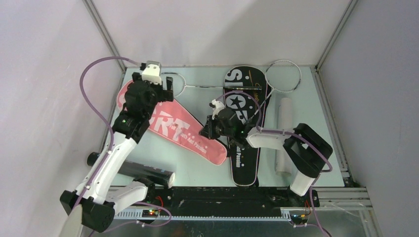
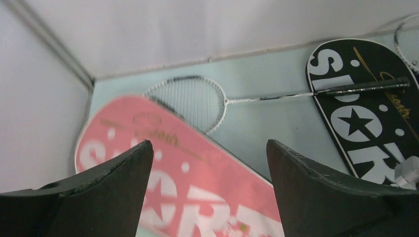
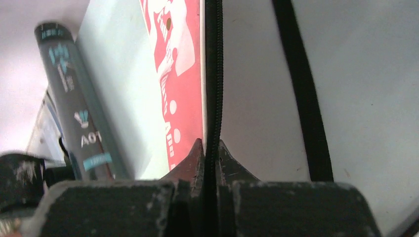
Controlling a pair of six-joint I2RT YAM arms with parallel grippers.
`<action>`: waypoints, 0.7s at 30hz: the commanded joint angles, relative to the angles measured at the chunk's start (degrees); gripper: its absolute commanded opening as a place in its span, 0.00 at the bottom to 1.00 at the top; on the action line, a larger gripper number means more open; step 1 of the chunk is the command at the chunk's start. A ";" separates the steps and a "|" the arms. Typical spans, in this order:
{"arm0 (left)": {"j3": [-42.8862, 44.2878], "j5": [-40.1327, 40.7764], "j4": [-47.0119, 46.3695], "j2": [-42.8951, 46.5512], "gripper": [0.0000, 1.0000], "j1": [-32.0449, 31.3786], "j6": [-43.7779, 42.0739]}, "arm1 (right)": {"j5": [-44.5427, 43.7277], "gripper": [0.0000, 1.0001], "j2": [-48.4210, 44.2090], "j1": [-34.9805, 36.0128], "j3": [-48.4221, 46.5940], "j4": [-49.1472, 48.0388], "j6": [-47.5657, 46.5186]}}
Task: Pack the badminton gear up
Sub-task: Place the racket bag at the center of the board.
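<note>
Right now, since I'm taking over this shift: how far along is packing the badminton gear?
Done: nothing looks packed; the left racket and right racket lie outside the covers. In hand: the right gripper pinches the zipper edge of the pink cover; the left gripper hangs open over the pink cover. Left: rackets in, covers zipped, white tube and black tube stowed.
</note>
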State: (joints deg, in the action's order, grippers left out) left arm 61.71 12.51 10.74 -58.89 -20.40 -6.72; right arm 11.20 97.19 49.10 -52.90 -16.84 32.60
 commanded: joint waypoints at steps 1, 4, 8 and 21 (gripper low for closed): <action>0.70 4.90 7.15 -2.41 0.91 3.75 17.70 | -10.08 0.00 3.32 -0.37 -2.27 -16.26 11.86; 0.37 -0.19 9.23 -4.05 0.90 8.51 22.71 | -8.80 0.08 6.47 1.63 -5.63 -14.70 11.85; 1.52 -2.09 14.32 -8.01 0.89 11.45 24.94 | -6.55 0.39 6.98 2.24 -7.01 -11.41 11.06; 2.52 -11.77 15.74 -10.10 0.86 11.55 23.15 | -10.59 0.61 -5.70 -16.96 -11.36 24.16 7.36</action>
State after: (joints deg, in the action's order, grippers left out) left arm 62.17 5.80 27.94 -68.90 -8.86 15.29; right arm 3.22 93.41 36.69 -62.50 -0.40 42.06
